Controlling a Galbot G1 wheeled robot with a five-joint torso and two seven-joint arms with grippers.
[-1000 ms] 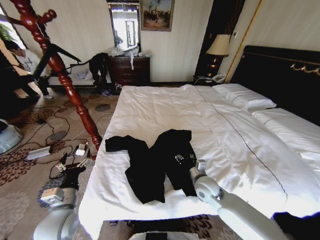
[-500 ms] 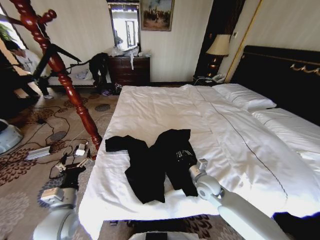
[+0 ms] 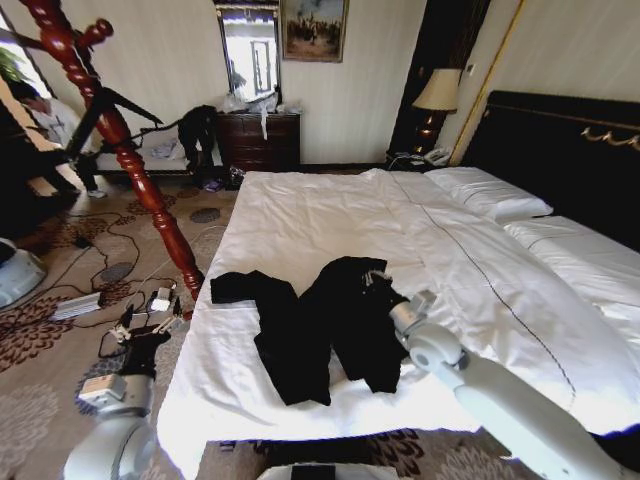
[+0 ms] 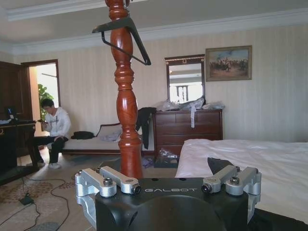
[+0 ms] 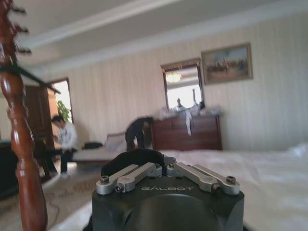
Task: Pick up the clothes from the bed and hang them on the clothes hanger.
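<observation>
My right gripper (image 3: 378, 281) seems pressed together on the clothes (image 3: 325, 322) on the bed's (image 3: 330, 215) near edge, while my left gripper (image 4: 168, 185) idles spread beside the clothes hanger (image 3: 120, 140).

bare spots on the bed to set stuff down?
Free: duvet between the black coat and the pillows, plus the strip toward the dresser. Crowded: the near edge, with the coat on it and right pincer raised above it.
</observation>
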